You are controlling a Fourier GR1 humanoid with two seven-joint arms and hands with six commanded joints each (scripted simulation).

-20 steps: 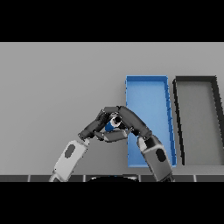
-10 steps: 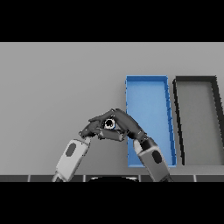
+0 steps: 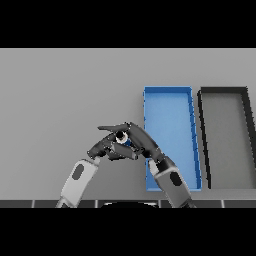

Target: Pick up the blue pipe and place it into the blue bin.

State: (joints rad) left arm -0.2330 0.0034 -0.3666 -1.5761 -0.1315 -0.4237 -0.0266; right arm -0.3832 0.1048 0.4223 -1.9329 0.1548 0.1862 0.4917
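Both arms rise from the lower edge and meet left of the blue bin (image 3: 170, 120). The right hand (image 3: 142, 141) reaches leftward from its forearm, which crosses the bin's near edge; its fingers curl over the blue pipe (image 3: 123, 138), of which only a pale round end and a sliver of blue show between the dark fingers. The left hand (image 3: 107, 148) lies just beside it on the left, its fingers bent toward the same spot and touching the right hand's; whether it actually grips the pipe cannot be told. Compared with half a second ago, the joined hands sit slightly further left, and the pipe is more hidden than a second ago, when more blue showed. The pipe is held over the grey table (image 3: 60, 100), outside the bin. The blue bin's floor is bare, and the black bin (image 3: 226, 135) just beside it on the right likewise holds nothing visible.
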